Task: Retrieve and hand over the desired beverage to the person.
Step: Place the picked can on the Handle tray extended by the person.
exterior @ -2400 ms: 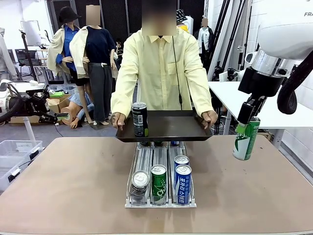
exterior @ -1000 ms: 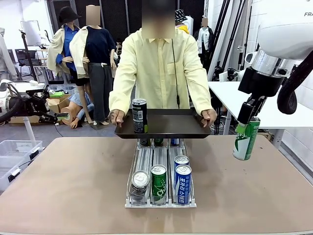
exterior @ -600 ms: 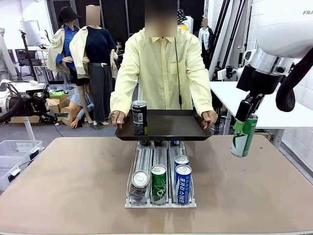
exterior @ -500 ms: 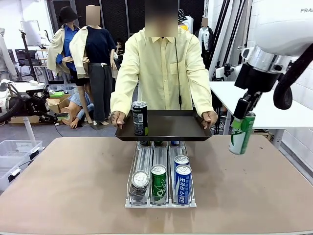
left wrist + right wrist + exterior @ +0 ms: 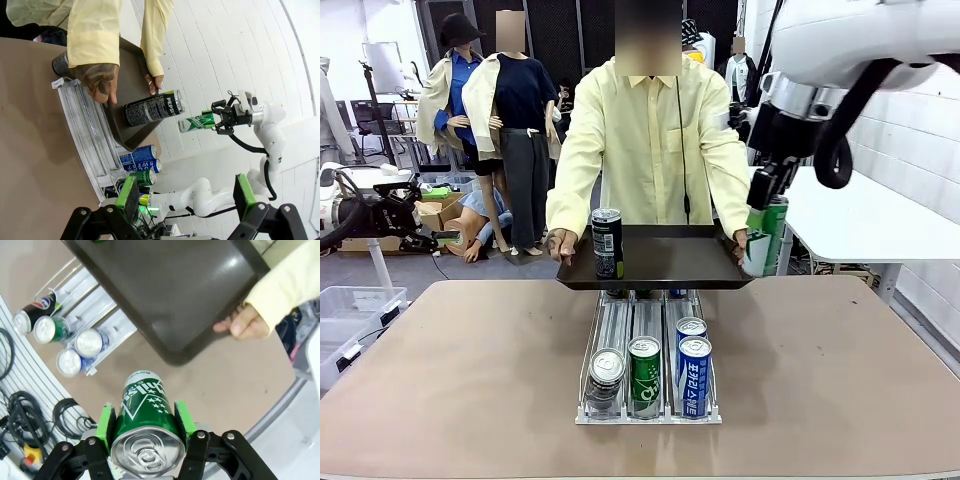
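The person (image 5: 645,140) in a pale-yellow shirt stands across the table holding a dark tray (image 5: 670,262) in both hands. A black can (image 5: 607,243) stands upright on the tray's left side. My right gripper (image 5: 763,203) is shut on a green can (image 5: 763,238), which hangs just off the tray's right edge by the person's hand (image 5: 748,240). In the right wrist view the green can (image 5: 145,415) sits between the green pads (image 5: 106,426), above the table, just off the tray (image 5: 165,285). My left gripper (image 5: 186,197) is open with nothing between its fingers.
A clear can rack (image 5: 648,372) stands mid-table under the tray, with a dark can, a green can (image 5: 644,375) and two blue cans (image 5: 693,372) at its near end. Bare table lies left and right of it. A white table (image 5: 865,215) stands at the right.
My right arm has carried the green can up and to the left, from over the table's right side to the tray's right edge. The tray has hardly moved.
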Tool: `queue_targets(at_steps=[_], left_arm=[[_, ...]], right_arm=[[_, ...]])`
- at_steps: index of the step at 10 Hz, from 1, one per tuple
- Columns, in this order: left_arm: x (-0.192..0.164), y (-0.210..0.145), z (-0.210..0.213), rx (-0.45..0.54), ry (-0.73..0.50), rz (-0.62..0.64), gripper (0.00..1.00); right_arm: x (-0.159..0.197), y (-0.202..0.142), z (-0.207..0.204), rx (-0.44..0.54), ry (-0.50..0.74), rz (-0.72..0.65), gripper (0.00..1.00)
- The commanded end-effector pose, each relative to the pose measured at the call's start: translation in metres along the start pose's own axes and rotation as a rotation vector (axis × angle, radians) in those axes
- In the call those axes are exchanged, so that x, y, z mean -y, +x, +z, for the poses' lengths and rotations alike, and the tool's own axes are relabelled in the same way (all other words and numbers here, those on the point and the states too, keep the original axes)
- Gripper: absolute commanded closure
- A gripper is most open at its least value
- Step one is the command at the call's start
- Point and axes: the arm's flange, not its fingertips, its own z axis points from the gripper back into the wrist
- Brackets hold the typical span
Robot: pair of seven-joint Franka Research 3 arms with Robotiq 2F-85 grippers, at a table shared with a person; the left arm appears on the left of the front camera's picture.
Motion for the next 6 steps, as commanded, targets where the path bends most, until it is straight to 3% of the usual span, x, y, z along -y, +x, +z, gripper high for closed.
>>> queue_targets(at_steps=[1,6], left_arm=[[0.002,-0.001,0.001,0.005,0.01,-0.003,0.0],[0.002,-0.001,0.001,0.005,0.01,-0.003,0.0]], right_arm=[[0.008,0.031,-0.003,0.009,-0.023,0.002,1.0],[0.025,0.108,-0.017,-0.026,-0.063,0.089,1.0]])
